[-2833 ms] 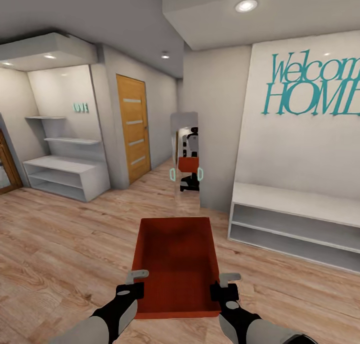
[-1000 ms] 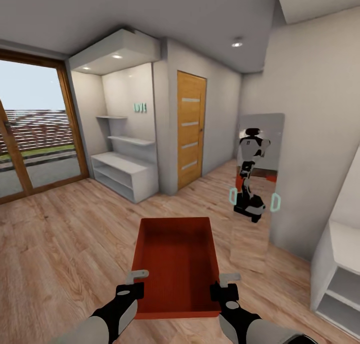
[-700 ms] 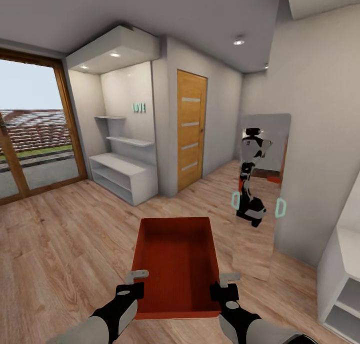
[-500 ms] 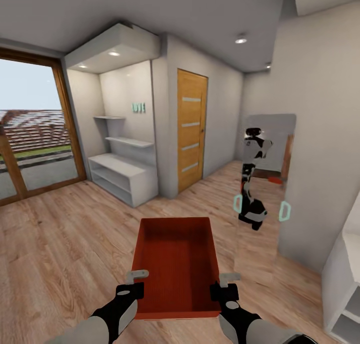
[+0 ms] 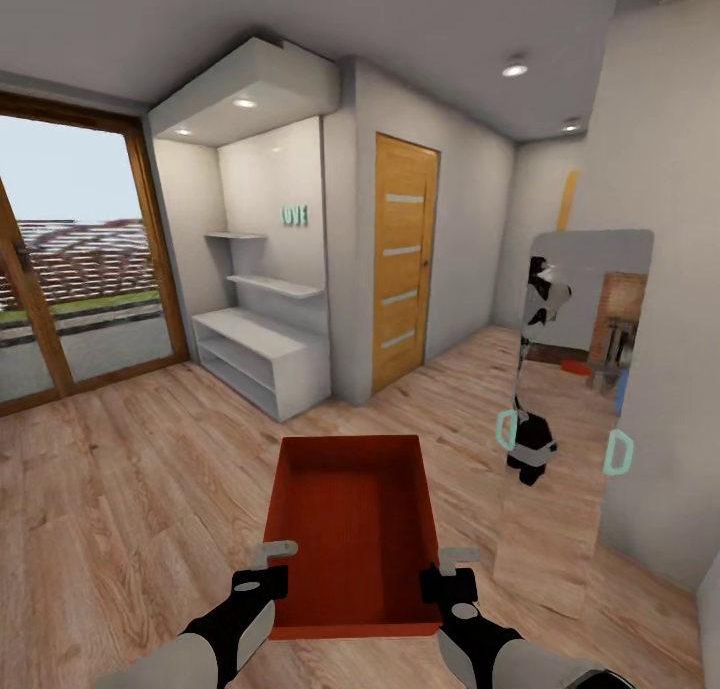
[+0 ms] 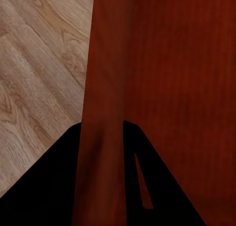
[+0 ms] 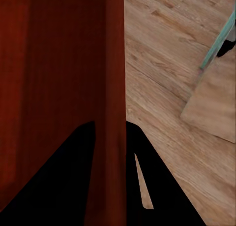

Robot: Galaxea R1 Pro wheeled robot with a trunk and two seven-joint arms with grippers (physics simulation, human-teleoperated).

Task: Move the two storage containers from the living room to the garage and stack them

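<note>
Both the left gripper [image 5: 262, 567] and right gripper [image 5: 446, 570] stay clamped on the bin [image 5: 352, 529] walls, while the view has swung, shifting the mirror [image 5: 580, 369] rightward.

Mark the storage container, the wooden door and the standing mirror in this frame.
storage container [image 5: 352, 529]: head view, ribbed inside bottom.
wooden door [image 5: 403, 269]: head view, middle of the door panel.
standing mirror [image 5: 560, 559]: head view, lower glass reflecting the plank floor.

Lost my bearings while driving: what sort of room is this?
Likely a home's living area or hallway, not the garage: light wood plank floor, white built-in shelves, wood-framed glass door, and a leaning mirror.
</note>
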